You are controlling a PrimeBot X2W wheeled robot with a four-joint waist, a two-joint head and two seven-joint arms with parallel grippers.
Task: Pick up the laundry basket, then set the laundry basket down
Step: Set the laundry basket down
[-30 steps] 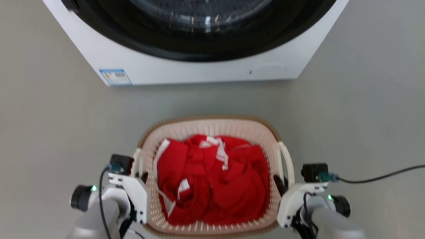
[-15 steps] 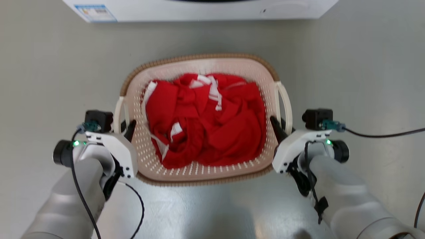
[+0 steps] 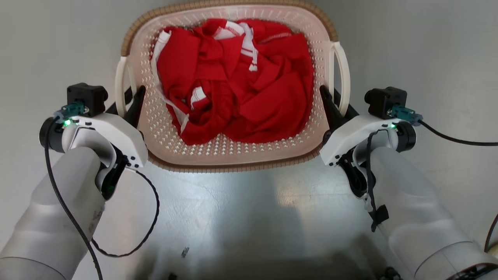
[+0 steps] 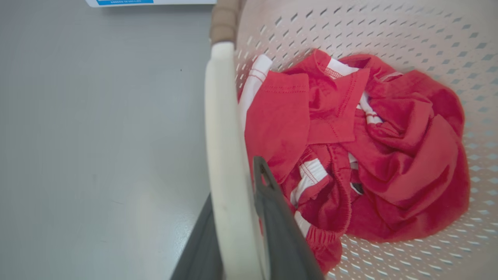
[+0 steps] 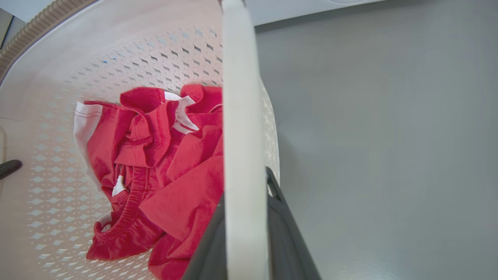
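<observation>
Gripping the basket (image 3: 229,165) with left gripper (image 3: 130,102) clamped at nine o'clock and right gripper (image 3: 334,103) at three, I must move both evenly.

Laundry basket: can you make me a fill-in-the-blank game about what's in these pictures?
1. The clothes inside the laundry basket are ___.
2. The left tool and the right tool each grip one white side ___.
3. The woven-look rim of the basket is ___.

Missing words: red; handle; brown.
</observation>
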